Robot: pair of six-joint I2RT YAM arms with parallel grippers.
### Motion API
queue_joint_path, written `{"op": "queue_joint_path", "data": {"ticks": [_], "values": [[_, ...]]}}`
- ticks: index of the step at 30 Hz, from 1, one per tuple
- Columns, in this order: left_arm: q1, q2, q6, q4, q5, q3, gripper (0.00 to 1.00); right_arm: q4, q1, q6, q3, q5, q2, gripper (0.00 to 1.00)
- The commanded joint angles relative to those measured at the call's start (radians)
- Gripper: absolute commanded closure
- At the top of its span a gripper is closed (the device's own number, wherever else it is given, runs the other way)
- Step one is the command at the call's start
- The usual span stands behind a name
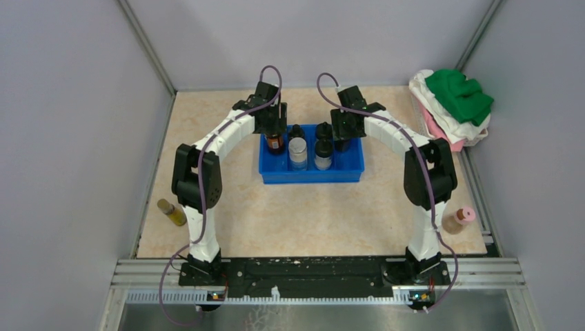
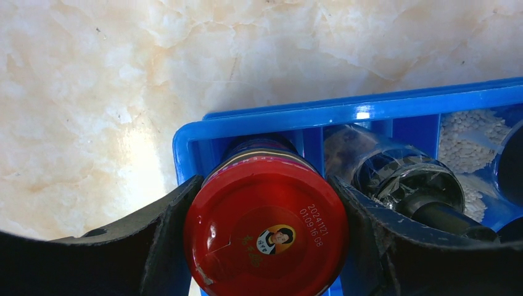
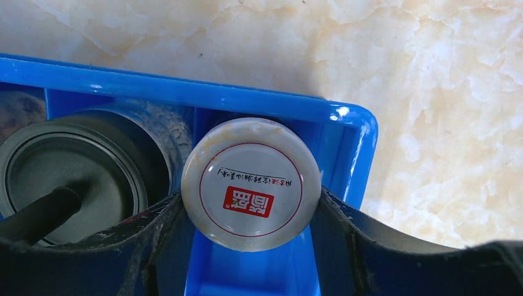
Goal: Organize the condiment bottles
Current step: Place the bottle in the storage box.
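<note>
Top view: a blue tray [image 1: 310,176] holds several condiment bottles [image 1: 297,148] and jars; a yellowish bottle [image 1: 170,212] and a pink-capped bottle [image 1: 460,219] sit outside it, well apart.

Left wrist: the left gripper [image 2: 264,213] pinches the red-capped jar [image 2: 265,246] in the tray's end compartment.

Right wrist: the right gripper [image 3: 250,203] clamps the white-lidded jar [image 3: 251,179] at the opposite end.

The tray [image 1: 310,176] is blue, left lid [image 2: 265,237] red, right lid [image 3: 251,184] white with red label; the bench [image 1: 310,221] is marbled beige.
</note>
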Motion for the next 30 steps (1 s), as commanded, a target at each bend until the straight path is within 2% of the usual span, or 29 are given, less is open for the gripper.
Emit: {"op": "queue_joint_path", "data": {"ticks": [1,4,8,14,16,17,22,24,25,26,30], "values": [[-0.004,-0.021,0.007,0.096,-0.016,0.031,0.63,0.078,-0.003,0.008,0.023,-0.006,-0.006,0.49],[-0.004,-0.025,0.008,0.094,-0.023,0.035,0.59,0.076,-0.003,0.008,0.025,-0.001,-0.014,0.44],[-0.003,-0.031,0.008,0.085,-0.03,0.045,0.48,0.064,-0.003,0.006,0.036,0.008,-0.021,0.36],[-0.004,-0.031,0.012,0.079,-0.014,0.057,0.45,0.056,-0.003,0.003,0.044,0.006,-0.025,0.29],[-0.004,-0.027,0.011,0.083,-0.007,0.055,0.41,0.059,-0.003,0.003,0.04,0.005,-0.026,0.28],[-0.003,-0.026,0.01,0.088,-0.002,0.052,0.34,0.06,-0.003,0.003,0.037,0.006,-0.028,0.27],[-0.004,-0.019,0.01,0.112,0.016,0.042,0.32,0.065,-0.003,0.003,0.03,0.006,-0.027,0.27],[-0.004,-0.013,0.015,0.111,0.017,0.048,0.28,0.067,-0.004,0.001,0.026,0.005,-0.027,0.27],[-0.004,-0.011,0.017,0.11,0.021,0.048,0.13,0.067,-0.003,0.001,0.024,0.005,-0.028,0.26],[-0.004,-0.011,0.019,0.109,0.025,0.049,0.1,0.068,-0.004,0.0,0.021,0.005,-0.029,0.25],[-0.004,-0.015,0.02,0.106,0.014,0.048,0.08,0.074,-0.004,-0.001,0.011,0.005,-0.034,0.24]]}}
